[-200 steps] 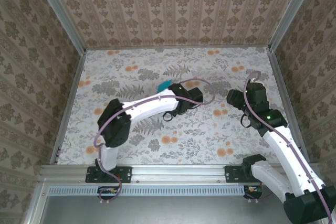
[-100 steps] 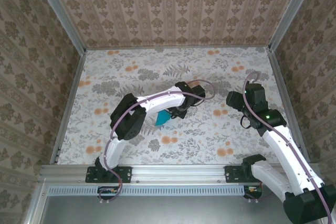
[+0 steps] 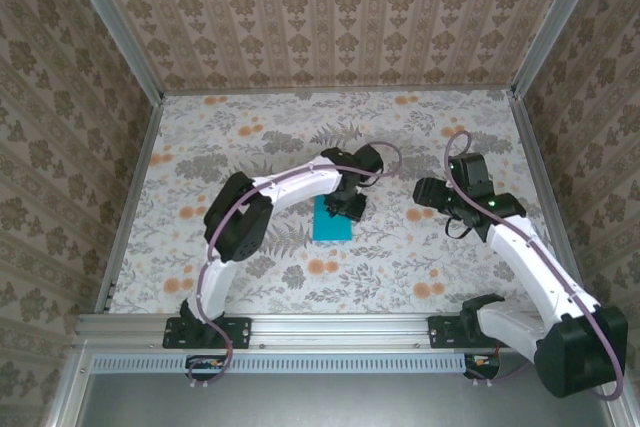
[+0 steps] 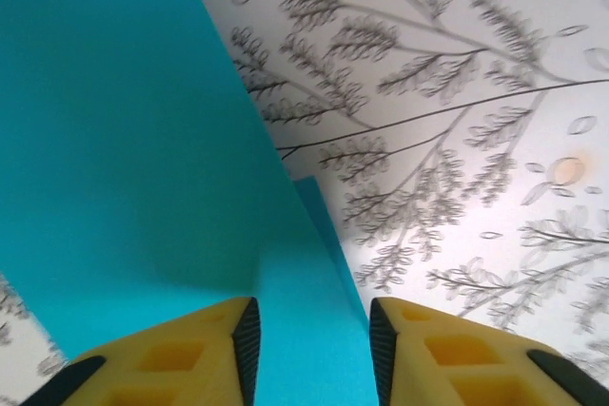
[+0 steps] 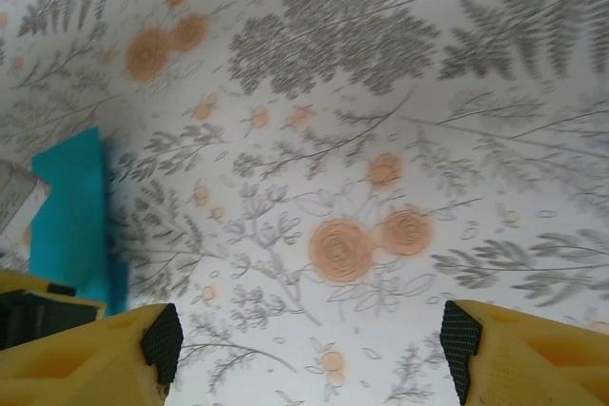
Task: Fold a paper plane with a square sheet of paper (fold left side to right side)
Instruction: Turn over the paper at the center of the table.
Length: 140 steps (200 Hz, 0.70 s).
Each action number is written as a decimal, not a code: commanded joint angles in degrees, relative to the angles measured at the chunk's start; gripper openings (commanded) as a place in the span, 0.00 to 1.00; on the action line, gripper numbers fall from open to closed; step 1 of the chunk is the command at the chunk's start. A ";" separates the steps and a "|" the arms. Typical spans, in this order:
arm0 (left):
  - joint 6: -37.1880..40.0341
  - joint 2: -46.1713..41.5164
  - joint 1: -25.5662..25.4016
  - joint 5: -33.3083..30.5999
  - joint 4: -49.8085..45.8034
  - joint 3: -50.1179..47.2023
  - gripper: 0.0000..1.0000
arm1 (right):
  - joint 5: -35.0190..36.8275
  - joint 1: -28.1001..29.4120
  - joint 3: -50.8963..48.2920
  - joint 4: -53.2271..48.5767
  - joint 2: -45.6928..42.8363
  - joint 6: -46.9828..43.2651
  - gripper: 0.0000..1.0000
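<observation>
Left gripper [image 3: 350, 205] sits right over the folded sheet of paper [image 3: 330, 225] at the middle of the table [image 3: 250, 137], jaws partly apart, nothing pinched. The sheet's long axis looks near-to-far. Right gripper [image 3: 425, 192] hovers well right, spread wide and empty, so the left's nearer.

From above, the left hand [image 3: 346, 209] covers the far edge of the blue paper [image 3: 332, 228], and how its jaws stand is too small to tell there. Its wrist camera crops its fingers [image 4: 205, 347] at the bottom edge. The paper runs off the top and left edges, and the desk [image 4: 476, 159] looks sharp. The right hand [image 5: 309, 354] shows fingertips cropped the same way.
</observation>
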 commanded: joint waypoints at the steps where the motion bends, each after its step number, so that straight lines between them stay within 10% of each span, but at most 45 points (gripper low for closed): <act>1: 0.08 -8.60 2.90 8.67 7.59 -4.60 0.43 | -9.59 -0.18 0.82 4.58 3.19 0.48 0.72; 140: -5.73 -25.10 22.67 29.15 33.19 -38.04 0.49 | -15.60 16.40 22.51 21.52 43.84 4.44 0.47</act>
